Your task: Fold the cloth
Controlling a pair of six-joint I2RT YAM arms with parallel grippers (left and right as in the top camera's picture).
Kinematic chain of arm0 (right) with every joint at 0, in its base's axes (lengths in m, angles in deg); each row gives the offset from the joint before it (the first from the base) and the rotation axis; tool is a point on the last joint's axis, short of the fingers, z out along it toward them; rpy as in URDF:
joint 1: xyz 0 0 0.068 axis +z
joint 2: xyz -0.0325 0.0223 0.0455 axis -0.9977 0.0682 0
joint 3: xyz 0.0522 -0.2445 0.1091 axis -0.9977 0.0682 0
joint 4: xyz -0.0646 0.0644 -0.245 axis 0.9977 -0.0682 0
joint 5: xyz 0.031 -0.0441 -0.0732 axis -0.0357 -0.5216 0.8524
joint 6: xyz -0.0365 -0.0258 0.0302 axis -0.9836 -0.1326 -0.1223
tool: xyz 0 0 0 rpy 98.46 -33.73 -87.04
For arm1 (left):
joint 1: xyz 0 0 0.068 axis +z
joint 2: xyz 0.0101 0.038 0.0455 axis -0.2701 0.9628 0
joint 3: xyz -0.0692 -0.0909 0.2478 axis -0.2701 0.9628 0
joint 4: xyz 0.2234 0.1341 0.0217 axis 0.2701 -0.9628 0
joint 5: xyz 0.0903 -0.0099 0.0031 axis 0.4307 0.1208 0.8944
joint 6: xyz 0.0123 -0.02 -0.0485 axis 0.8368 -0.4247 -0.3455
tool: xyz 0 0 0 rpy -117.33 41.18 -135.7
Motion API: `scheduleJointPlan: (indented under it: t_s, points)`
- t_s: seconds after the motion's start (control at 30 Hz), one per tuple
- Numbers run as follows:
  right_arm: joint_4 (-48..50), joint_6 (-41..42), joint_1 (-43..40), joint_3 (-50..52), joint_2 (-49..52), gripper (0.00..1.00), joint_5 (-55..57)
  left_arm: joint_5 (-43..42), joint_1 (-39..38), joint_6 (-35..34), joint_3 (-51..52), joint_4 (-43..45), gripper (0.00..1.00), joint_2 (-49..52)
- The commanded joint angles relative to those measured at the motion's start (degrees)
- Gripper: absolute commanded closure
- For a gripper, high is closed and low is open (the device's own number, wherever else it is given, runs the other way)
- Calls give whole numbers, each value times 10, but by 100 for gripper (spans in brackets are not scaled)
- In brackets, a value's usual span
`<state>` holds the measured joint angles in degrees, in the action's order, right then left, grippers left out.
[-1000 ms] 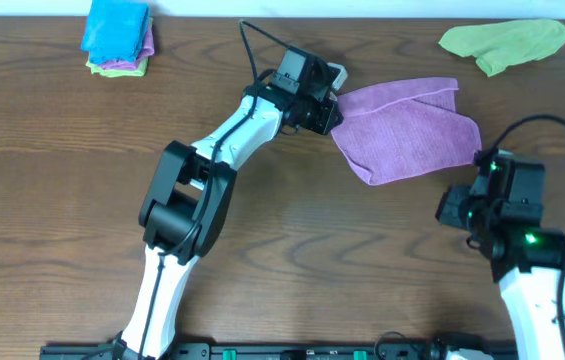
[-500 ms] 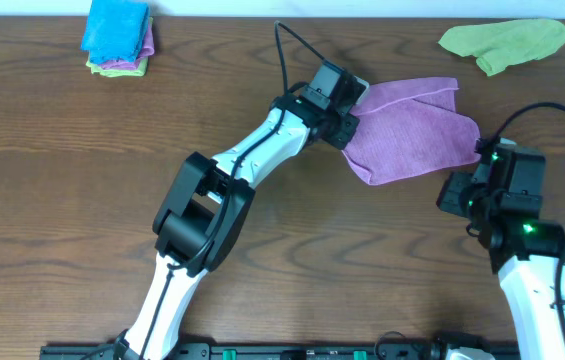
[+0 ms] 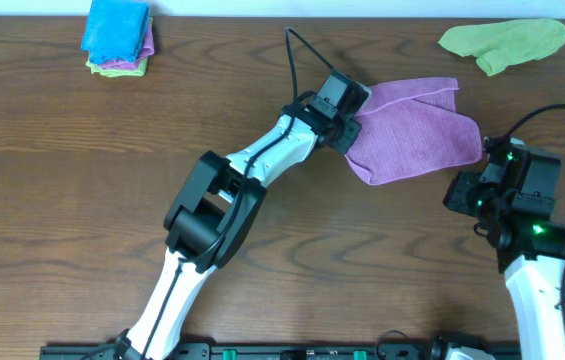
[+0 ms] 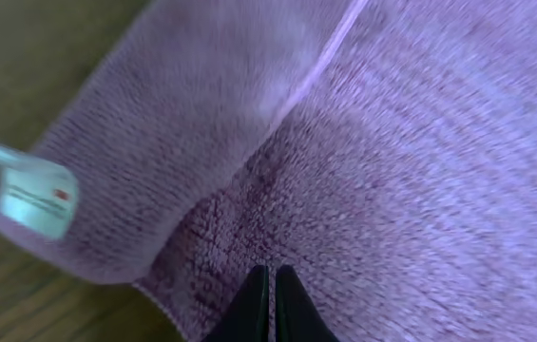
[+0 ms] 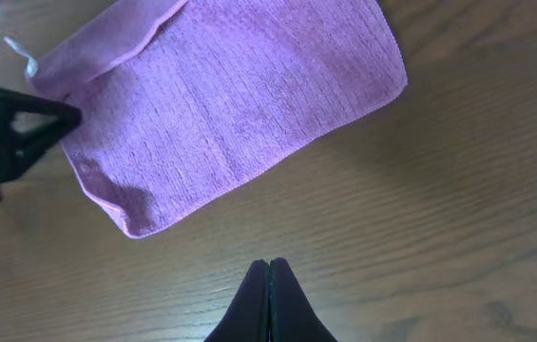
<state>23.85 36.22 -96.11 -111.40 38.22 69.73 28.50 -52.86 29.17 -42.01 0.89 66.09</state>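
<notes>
Overhead view of a brown wooden desk [image 3: 62,180] with two white-and-black robot arms reaching in from the bottom edge. The cloth [image 3: 417,130], lilac and roughly square, lies flat on the desk right of centre in the upper half of the frame, with a strip along its top edge folded over onto itself.

The left gripper [image 4: 270,285] meets the cloth at its left edge. Its jaws are pressed together and appear to pinch the fabric there. In the left wrist view a small white tag [image 4: 35,198] sticks out from the folded strip at the left. Its print, with a tiny red mark, is too blurred to read.

The right gripper [image 5: 269,275] hangs over bare desk just below the cloth's lower right side, with its jaws together and nothing between them.

A crumpled lime-green cloth [image 3: 507,42] lies in the upper right corner. A small stack of folded cloths [image 3: 117,38], blue on top, sits in the upper left corner.
</notes>
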Motion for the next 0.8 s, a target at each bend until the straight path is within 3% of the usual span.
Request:
scheduleJointPlan:
  t_s: [0.0,0.27,0.5,0.77]
  points:
    - [3,-11,-5,-11,-2,99,-8,8,-1,4,-7,2,94,23]
    - [3,-11,-5,-11,-2,99,-8,13,0,5,-7,-24,94,38]
    - [12,-25,-5,-11,4,99,-8,115,27,52,-7,-122,94,38]
    - [103,-28,-4,-11,137,99,-68,114,73,64,-7,-195,94,29]
